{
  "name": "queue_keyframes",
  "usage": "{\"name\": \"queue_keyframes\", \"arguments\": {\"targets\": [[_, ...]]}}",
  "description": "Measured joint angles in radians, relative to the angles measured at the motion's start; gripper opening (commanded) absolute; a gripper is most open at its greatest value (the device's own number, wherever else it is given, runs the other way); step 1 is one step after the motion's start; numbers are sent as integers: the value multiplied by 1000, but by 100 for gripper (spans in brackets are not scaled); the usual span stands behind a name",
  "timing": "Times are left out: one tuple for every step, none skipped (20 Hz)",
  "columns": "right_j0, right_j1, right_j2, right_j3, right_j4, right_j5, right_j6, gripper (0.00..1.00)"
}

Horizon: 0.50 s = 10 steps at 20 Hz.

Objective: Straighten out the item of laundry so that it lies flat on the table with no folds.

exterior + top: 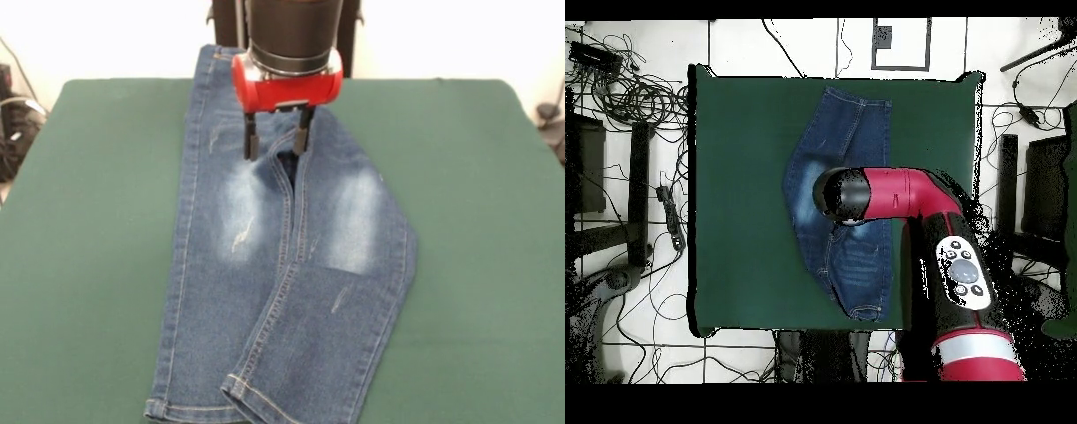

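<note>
The item of laundry, a pair of small blue jeans (265,274) with faded whitish thigh patches, lies on the dark green table (88,221), waistband at the far edge and hems near the front edge. Its right leg folds inward at the knee and crosses over the left leg near the hems. My gripper (277,141) hangs over the crotch seam, open, its two black fingers (251,141) straddling the seam with their tips well above the denim. In the overhead view the arm's head (843,194) covers the gripper and the middle of the jeans (845,130).
Green table top (735,200) spreads wide on both sides of the jeans. Cables and stands (625,90) crowd the floor around the table. A dark object with wires (11,115) sits beyond the table's left edge in the front view.
</note>
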Motion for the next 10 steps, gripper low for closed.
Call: {"name": "queue_keyframes", "arguments": {"targets": [[-1,-4,-1,0,0,-5,0,100],[-2,-6,-2,0,1,-8,0,100],[-2,-9,-4,0,1,-12,0,100],[-3,-13,-6,0,1,-18,0,100],[-4,-17,-9,1,1,-25,0,100],[-4,-29,-18,2,1,-45,0,100],[-4,-36,-25,3,1,-62,0,100],[-4,-41,-30,5,1,-77,0,100],[-4,-47,-36,7,1,-92,0,100],[-4,-52,-41,10,1,-106,0,100]]}}
